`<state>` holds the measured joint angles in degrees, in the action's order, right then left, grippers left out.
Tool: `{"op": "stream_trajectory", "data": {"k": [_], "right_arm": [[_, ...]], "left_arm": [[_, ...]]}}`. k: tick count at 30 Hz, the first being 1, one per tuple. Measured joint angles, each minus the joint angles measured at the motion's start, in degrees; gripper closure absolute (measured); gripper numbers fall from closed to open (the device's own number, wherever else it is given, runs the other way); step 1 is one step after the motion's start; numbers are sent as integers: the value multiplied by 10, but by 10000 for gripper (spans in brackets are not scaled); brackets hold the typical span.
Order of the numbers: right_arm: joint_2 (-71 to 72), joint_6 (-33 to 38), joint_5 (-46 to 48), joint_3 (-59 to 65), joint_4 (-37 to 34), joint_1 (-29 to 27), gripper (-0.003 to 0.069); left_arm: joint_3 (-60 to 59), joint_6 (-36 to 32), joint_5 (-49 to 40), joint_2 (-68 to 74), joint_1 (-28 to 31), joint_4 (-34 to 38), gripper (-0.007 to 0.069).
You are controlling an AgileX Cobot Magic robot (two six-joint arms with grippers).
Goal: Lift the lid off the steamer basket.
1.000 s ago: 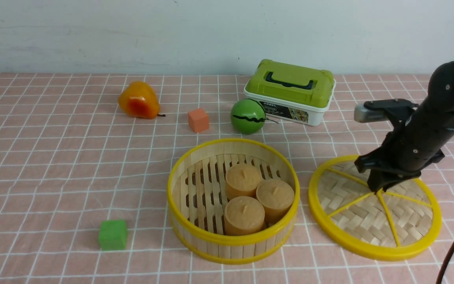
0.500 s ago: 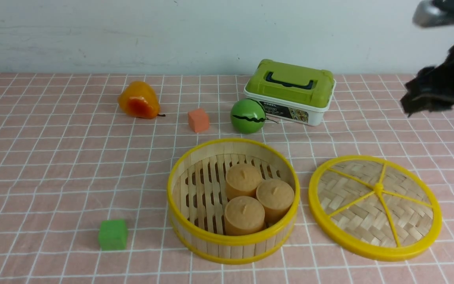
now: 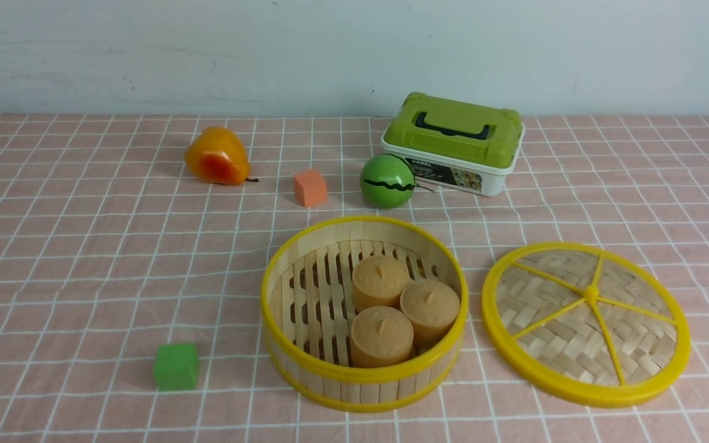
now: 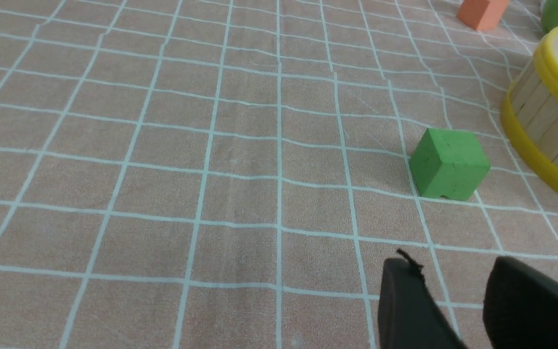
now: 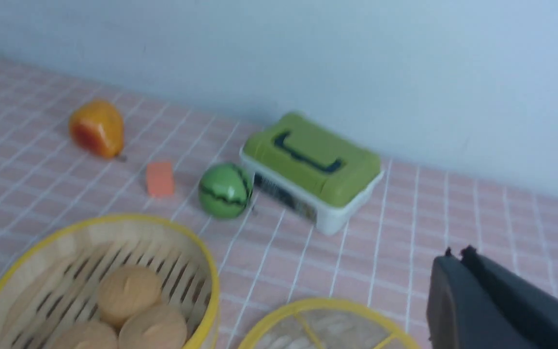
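Observation:
The lid (image 3: 585, 323), woven bamboo with a yellow rim and spokes, lies flat on the cloth to the right of the steamer basket (image 3: 364, 311). The basket stands open with three tan buns (image 3: 404, 311) inside. Neither arm shows in the front view. In the right wrist view my right gripper (image 5: 458, 254) is shut and empty, held high above the table, with the lid's edge (image 5: 327, 322) and the basket (image 5: 100, 281) below. In the left wrist view my left gripper (image 4: 453, 271) is open and empty, low over the cloth near a green cube (image 4: 448, 164), with the basket's wall (image 4: 545, 121) beyond.
A green-lidded white box (image 3: 453, 143), a green watermelon ball (image 3: 386, 181), an orange cube (image 3: 309, 187) and an orange pear (image 3: 216, 156) stand behind the basket. The green cube (image 3: 176, 365) sits at the front left.
My right gripper let go of the lid's knob, rose up and to the right, and has left the front view. The lid stays flat on the cloth.

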<state>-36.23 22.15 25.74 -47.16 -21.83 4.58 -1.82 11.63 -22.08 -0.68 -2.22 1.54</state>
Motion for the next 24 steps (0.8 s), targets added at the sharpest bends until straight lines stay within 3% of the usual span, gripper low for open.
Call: {"op": "stream_trajectory", "data": {"k": [7, 18, 24], "right_arm": [[63, 0, -7, 58, -4, 0, 683], [65, 0, 59, 73, -4, 1, 674], [66, 0, 21, 95, 26, 48, 672]], "left_arm": [[0, 0, 0, 0, 0, 0, 386], [0, 0, 0, 0, 0, 0, 386], [0, 0, 0, 0, 0, 0, 386]]}}
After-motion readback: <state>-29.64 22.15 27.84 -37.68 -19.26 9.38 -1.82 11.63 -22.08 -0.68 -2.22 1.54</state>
